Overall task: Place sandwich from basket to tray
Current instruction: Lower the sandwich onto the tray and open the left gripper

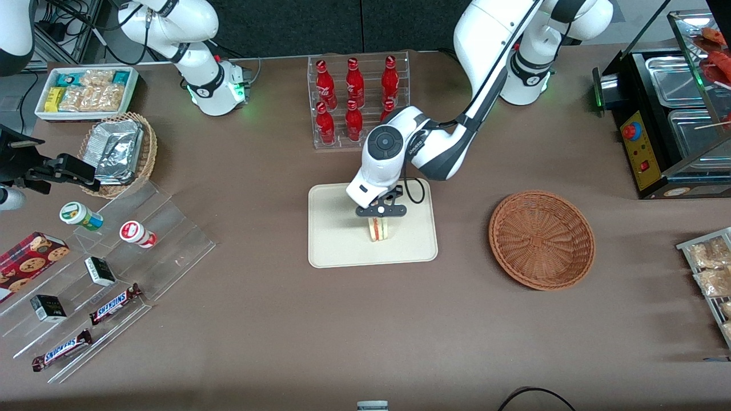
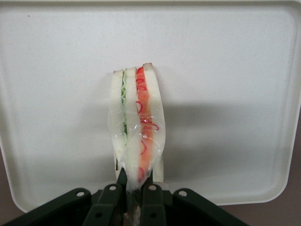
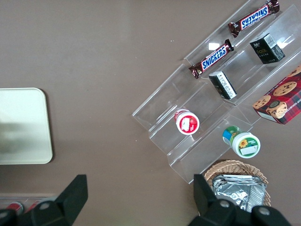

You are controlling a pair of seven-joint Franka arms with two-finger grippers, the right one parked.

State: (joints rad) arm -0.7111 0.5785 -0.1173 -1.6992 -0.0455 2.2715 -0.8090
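Wrapped sandwich point(image 2: 136, 127) upright over cream tray point(image 1: 337, 251), wicker basket point(image 1: 541, 240) beside it

arm point(image 1: 440, 148): white, grey joints | gripper point(image 1: 381, 212): black (screw holes) | cable: black

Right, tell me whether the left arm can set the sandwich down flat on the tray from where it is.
Probably yes. The tool is shut on the sandwich directly above the tray, whose surface around it is bare, so nothing seems to block lowering it.
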